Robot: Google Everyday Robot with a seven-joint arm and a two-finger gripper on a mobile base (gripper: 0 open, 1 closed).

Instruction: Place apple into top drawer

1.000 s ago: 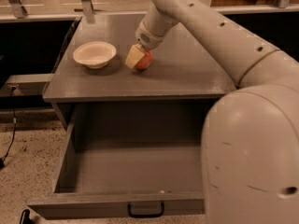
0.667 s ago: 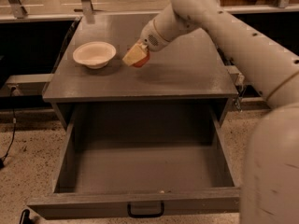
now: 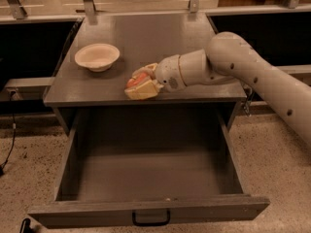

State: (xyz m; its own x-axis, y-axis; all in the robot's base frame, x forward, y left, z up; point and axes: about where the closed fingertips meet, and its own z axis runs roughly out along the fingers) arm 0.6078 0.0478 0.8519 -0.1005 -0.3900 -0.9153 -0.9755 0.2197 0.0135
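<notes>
Gripper (image 3: pixel 141 85) prob. clamps apple (image 3: pixel 135 79) at front edge, cabinet top (image 3: pixel 160 38).

Dim light; gripper (image 3: pixel 142 85) jaws round apple (image 3: pixel 136 79)

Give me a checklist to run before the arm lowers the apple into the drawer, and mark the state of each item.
1. Apple held by the gripper: ok, the fingers are closed around it.
2. Top drawer open: ok, pulled out wide.
3. Drawer floor free: ok, nothing shows inside.
4. Apple above the drawer opening: not ok, it is at the front edge of the cabinet top, not past it.
5. Bowl out of the way: ok, it stands apart, further back on the cabinet top.
6. Apple lifted off the cabinet top: cannot tell.
</notes>
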